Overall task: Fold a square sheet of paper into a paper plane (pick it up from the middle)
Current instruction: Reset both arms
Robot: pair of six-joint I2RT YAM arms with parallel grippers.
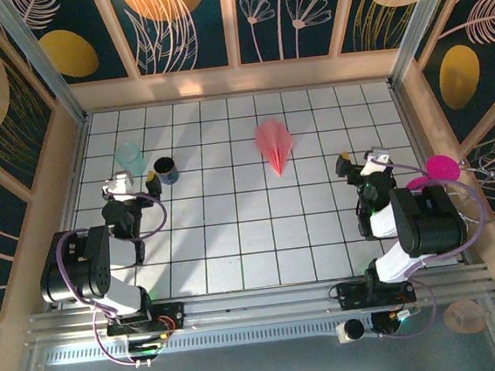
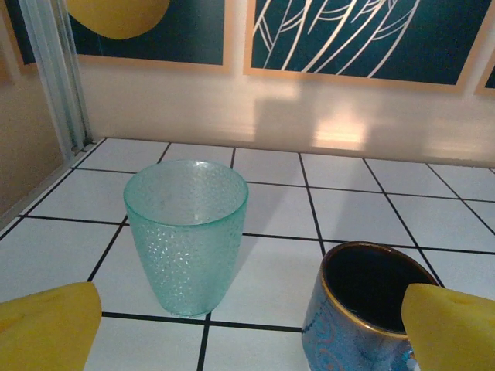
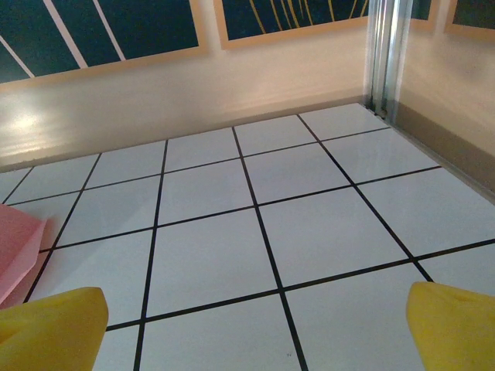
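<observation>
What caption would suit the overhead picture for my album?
Pink paper plane lying mid-table, left tool and right tool open, green cup and blue cup near the left.

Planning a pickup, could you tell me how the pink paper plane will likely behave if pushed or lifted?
The paper plane looks thin and light, so a push would probably slide it across the smooth tiled table. Its centre crease likely stiffens it lengthwise, yet the wings may flex or crumple under a firm pinch.
</observation>
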